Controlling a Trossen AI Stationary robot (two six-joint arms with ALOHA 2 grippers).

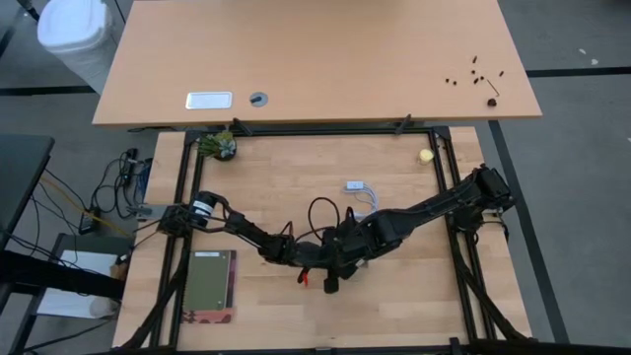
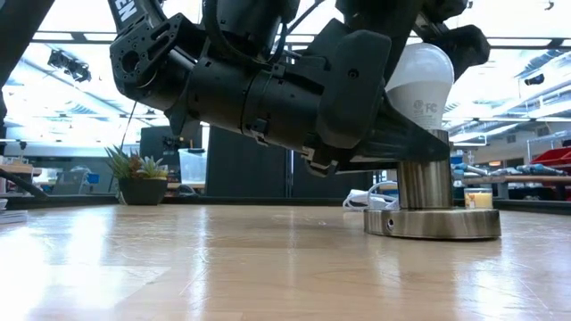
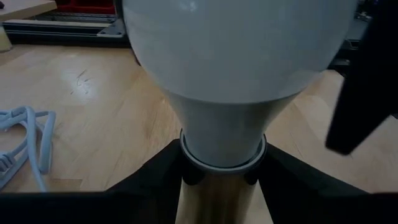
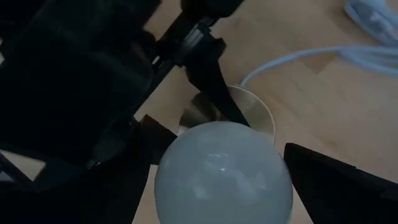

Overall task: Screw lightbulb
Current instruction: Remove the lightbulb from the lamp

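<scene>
While the left gripper [image 3: 217,171] clasps the socket stem [image 2: 425,184], we cannot tell whether the right gripper [image 4: 217,180] grips the lightbulb [image 2: 419,78].

potted plant [image 1: 218,146], green notebook [image 1: 210,283] — yellow candle [image 1: 426,155]

White frosted rounded lightbulb [image 2: 421,78] bore small grey lettering. Brushed silver metal socket base [image 2: 433,218] under it. Pale white cord [image 4: 298,56] at 1 o'clock. Light wood-grain tabletop [image 1: 394,296]. Dark black arms. Green spiky plant [image 2: 138,167] in dark pot.
</scene>
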